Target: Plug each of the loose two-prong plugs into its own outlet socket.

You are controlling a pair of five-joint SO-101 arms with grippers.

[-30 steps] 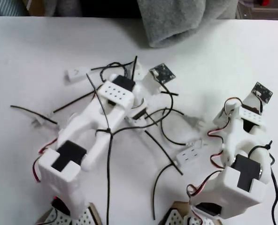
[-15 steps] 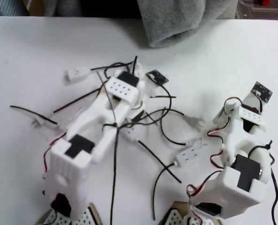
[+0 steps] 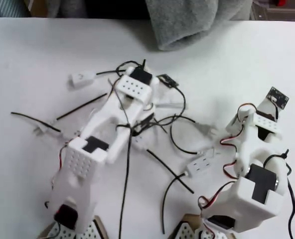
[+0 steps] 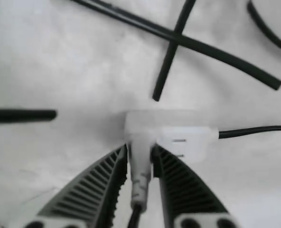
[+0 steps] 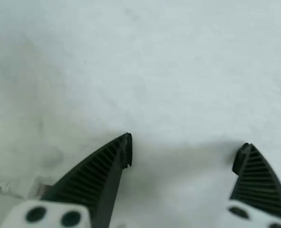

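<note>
Left tool (image 4: 139,151) pinches plug (image 4: 139,178) against socket (image 4: 188,140)

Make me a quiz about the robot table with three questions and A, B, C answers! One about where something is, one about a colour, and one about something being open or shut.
1. Where is the grey cloth? A) at the table's far edge B) in the middle C) at the near edge
2. What colour are the loose cords? A) green B) black C) yellow
3. The right gripper is: A) shut on a plug B) shut on nothing C) open

Answers: 1 A, it lies across the far edge in the high view; 2 B, every loose cord is black; 3 C, its fingers stand wide apart over bare table.
</note>
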